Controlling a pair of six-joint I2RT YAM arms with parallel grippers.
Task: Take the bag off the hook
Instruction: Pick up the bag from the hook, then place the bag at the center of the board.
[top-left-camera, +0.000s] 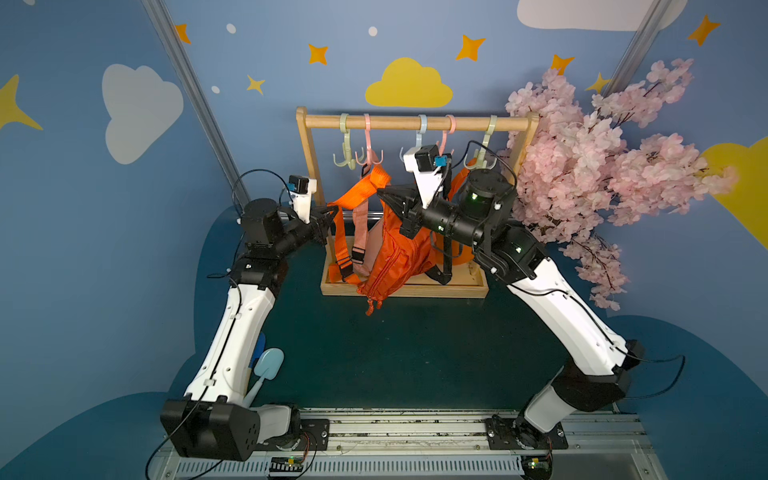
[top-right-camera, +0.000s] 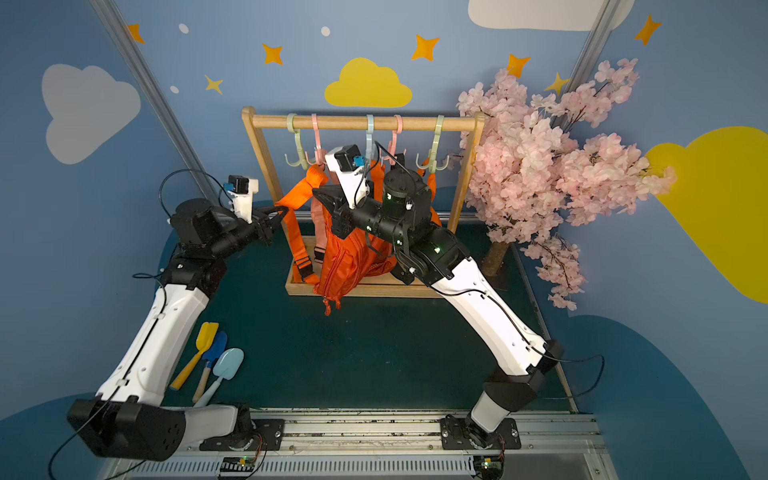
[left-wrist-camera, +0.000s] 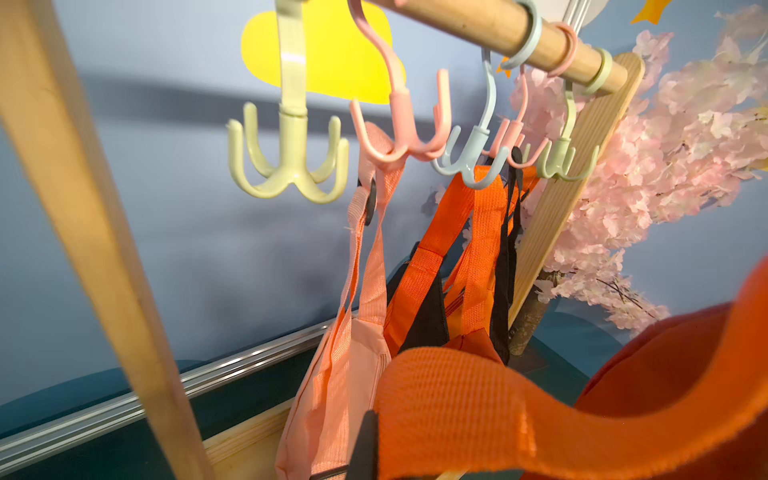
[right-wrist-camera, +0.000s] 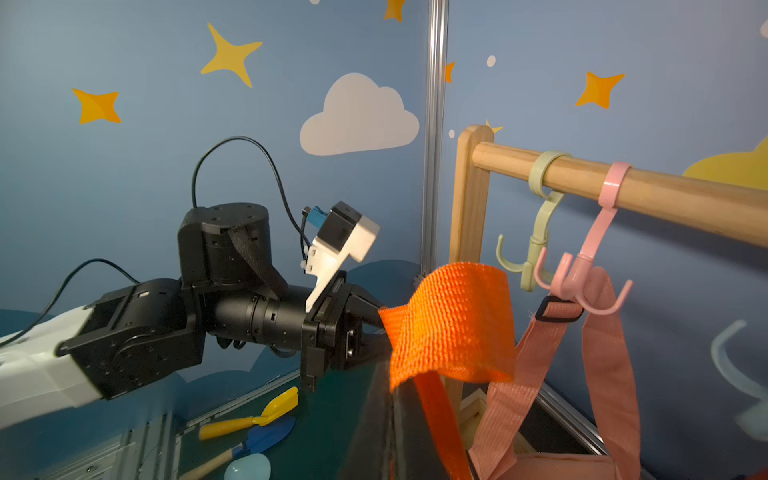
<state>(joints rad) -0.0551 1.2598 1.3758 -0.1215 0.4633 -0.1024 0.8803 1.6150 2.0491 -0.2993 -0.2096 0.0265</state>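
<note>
Shovels lie nearest me, 3 toy shovels (top-right-camera: 217, 348) on the green mat (top-left-camera: 395, 353) beside the left arm's base, well clear of the work. Further in, both arms reach toward each other with the orange bag (top-left-camera: 395, 257) between them. The left gripper (right-wrist-camera: 376, 322) is clenched on the strap (right-wrist-camera: 453, 316) by the rack's left post. I take that hold as a way to keep the webbing spread, so the loop cannot drop back on a prong. The right gripper (top-left-camera: 384, 194) is also clamped shut, and it appears to pinch the same strap just above the bag's body, which carries the weight. The bag therefore hangs from my 2 grips, in front of the wooden rack (top-left-camera: 415, 123), with its lower end dangling past the front edge of the base (top-left-camera: 436, 289). From the right wrist the raised loop sits just beside the pink hook (right-wrist-camera: 579, 266), apart from it. I judge the strap free, with only the carry-away left. Behind it, a pink bag (left-wrist-camera: 336, 374) hangs on that pink hook, and a 2nd orange bag (left-wrist-camera: 478, 232) hangs further along. Snagging either is my worry. A blossom tree (top-left-camera: 582, 158) crowds the far right.
</note>
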